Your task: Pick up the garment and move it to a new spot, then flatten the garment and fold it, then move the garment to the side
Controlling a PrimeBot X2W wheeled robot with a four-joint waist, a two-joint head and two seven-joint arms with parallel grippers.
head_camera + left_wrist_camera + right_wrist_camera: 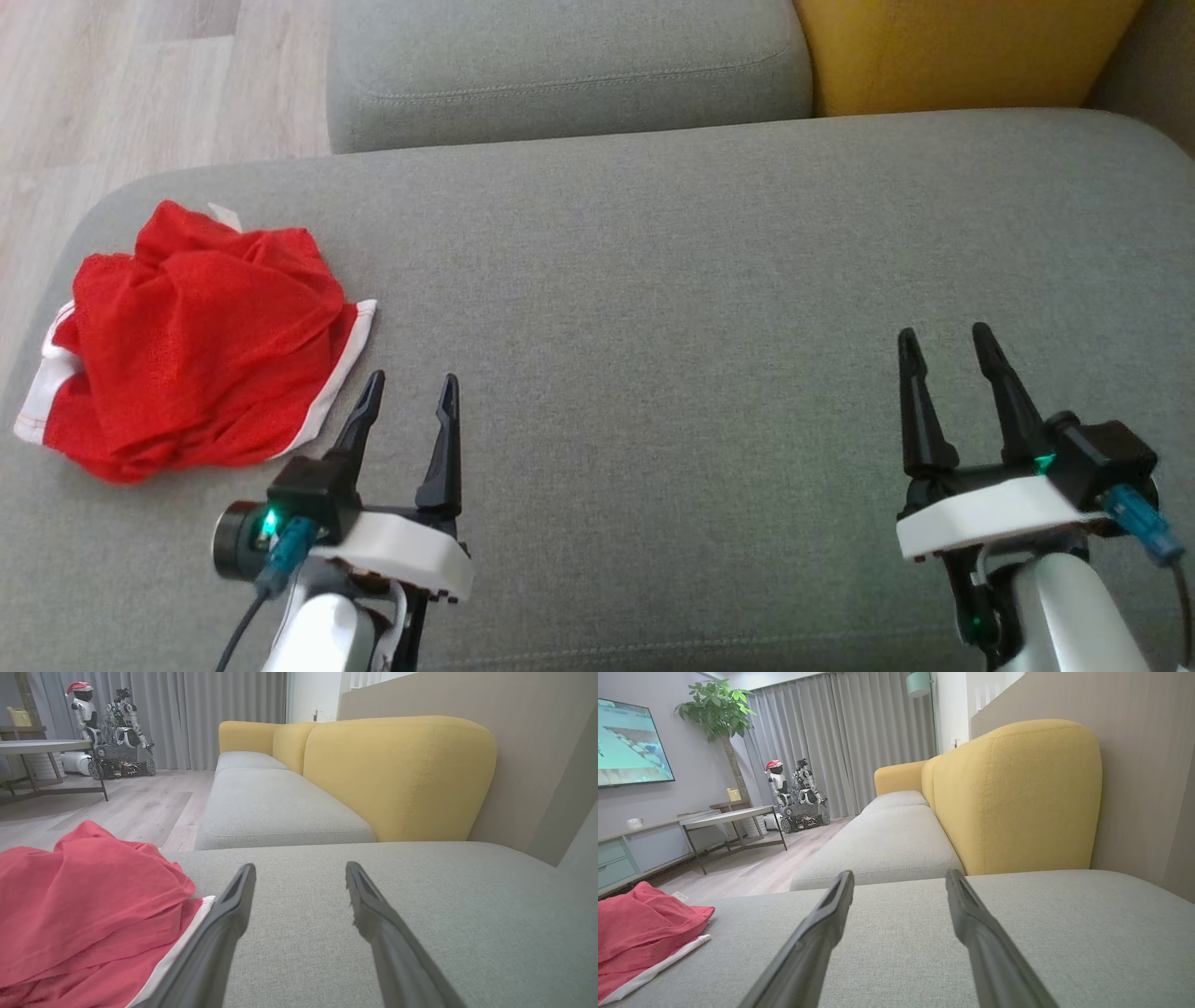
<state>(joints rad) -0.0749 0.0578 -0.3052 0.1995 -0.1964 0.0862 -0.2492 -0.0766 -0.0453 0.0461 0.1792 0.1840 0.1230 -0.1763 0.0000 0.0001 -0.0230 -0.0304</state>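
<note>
One red garment (191, 345) with white trim is lying crumpled at left-centre of the head view, on the grey sofa seat (709, 271). One white tag (224, 217) is poking out on top, text unreadable. Two hands: left hand (413, 380) is sitting lower left, just beside the hem, released and empty. Right hand (943, 331) is sitting lower right, well apart, also released.

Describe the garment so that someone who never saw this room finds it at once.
Start at the wide grey sofa cushion before the robot. At its left end, beside the wooden floor, lies the garment, a crumpled heap. It is bright red with white trim, against plain grey fabric.
</note>
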